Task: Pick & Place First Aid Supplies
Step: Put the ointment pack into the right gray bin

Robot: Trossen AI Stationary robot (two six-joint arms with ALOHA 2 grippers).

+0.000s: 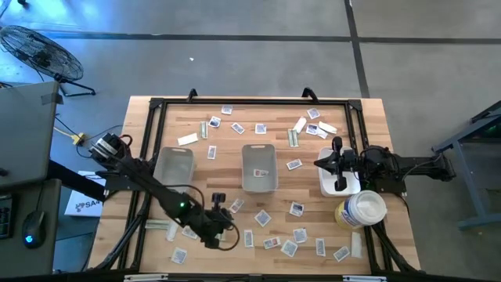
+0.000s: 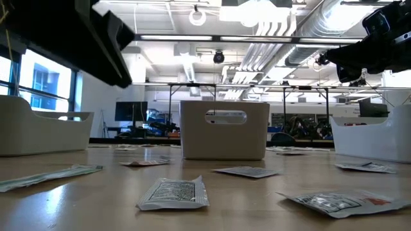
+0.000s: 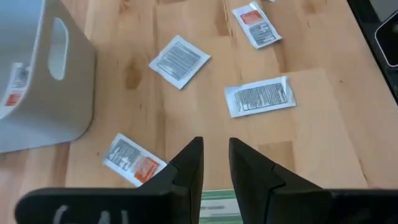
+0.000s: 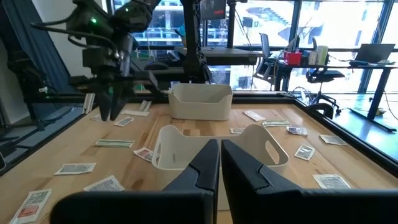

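The first aid supplies are small flat packets scattered over the wooden table. In the left wrist view, white-grey sachets [image 3: 179,60] [image 3: 259,96] and an orange-marked one [image 3: 132,158] lie flat ahead. My left gripper [image 3: 216,163] [image 1: 227,237] hangs above the table near its near edge, slanting down. Its fingers stand a little apart with nothing between the tips. A green-white strip [image 3: 217,202] [image 4: 114,143] lies on the table under it. My right gripper [image 1: 338,166] [image 4: 219,155] waits shut and level over a white tray [image 1: 327,186].
Two grey trays stand mid-table, the left one [image 1: 174,166] and the middle one [image 1: 259,188] [image 3: 68,81], which has a packet inside. A big white tub [image 1: 362,210] stands beside the white tray. A black frame [image 1: 156,106] runs along the table's edges.
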